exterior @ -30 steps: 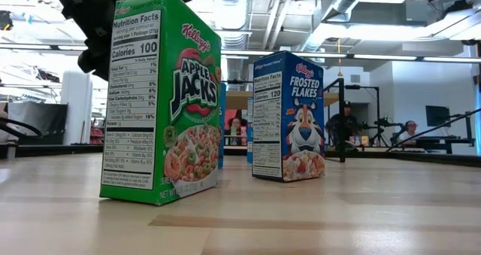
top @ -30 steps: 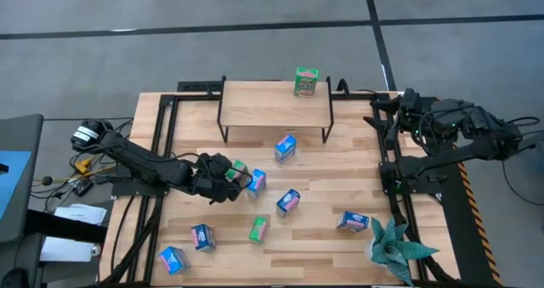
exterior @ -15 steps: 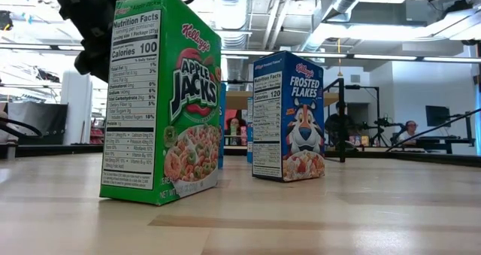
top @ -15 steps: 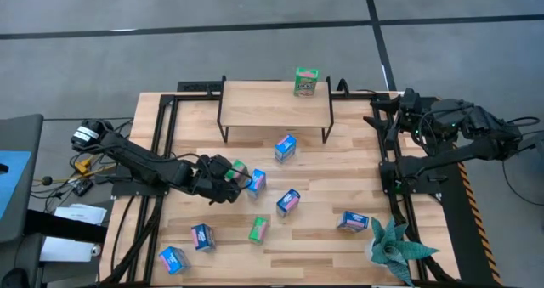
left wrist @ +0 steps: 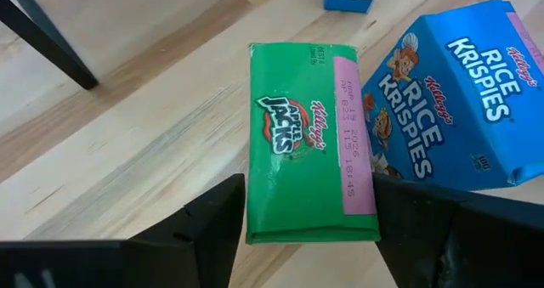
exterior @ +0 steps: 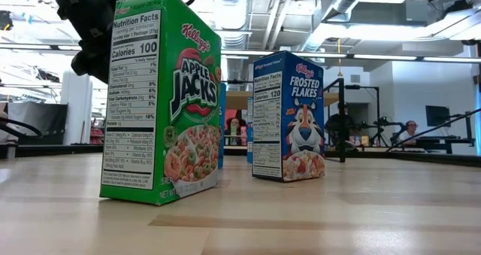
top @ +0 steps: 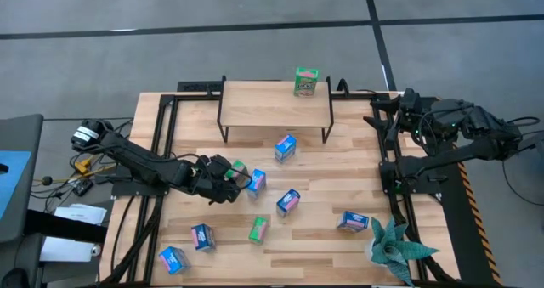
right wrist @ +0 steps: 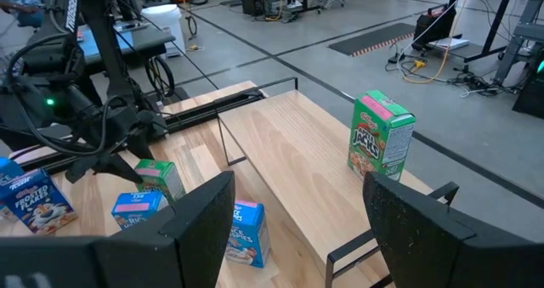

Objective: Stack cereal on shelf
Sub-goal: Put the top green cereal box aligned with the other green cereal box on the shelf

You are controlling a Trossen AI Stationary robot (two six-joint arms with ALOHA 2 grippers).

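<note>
My left gripper (top: 231, 174) (left wrist: 310, 205) is open and points down over an upright green Apple Jacks box (top: 239, 166) (left wrist: 306, 139). One finger stands close on each side of the box's top. A blue Rice Krispies box (top: 257, 183) (left wrist: 450, 110) stands right beside the green one. The shelf (top: 272, 108) (right wrist: 297, 144) sits at the table's far edge with one green box (top: 306, 81) (right wrist: 381, 144) upright on its board. My right gripper (top: 406, 110) (right wrist: 299, 199) waits open above the table's far right corner.
Several more boxes stand or lie on the table: blue ones (top: 286, 147), (top: 288, 201), (top: 352, 222), (top: 202, 236), (top: 172, 259) and a green one (top: 258, 228) (exterior: 161, 97). A teal spiky plant (top: 393, 247) is at the near right corner. People sit in the room beyond.
</note>
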